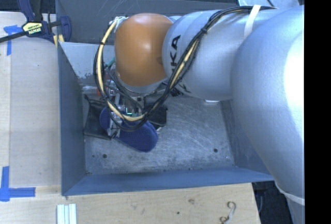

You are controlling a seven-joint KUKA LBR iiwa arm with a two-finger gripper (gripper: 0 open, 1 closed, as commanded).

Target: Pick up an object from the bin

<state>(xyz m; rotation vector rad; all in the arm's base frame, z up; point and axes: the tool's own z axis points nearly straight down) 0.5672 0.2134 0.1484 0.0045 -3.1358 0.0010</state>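
My gripper is low in the left half of the bin, most of it hidden under the arm's wrist. It hangs directly over a dark blue rounded object that sticks out toward the bin's front. A flat black object lies on the bin floor just left of the gripper, partly under it. Another black piece shows at the gripper's right side. I cannot tell whether the gripper touches the blue object.
The arm reaches in from the right and covers the back and right of the bin. Bare grey floor lies to the front right. The bin's left wall stands close to the black object.
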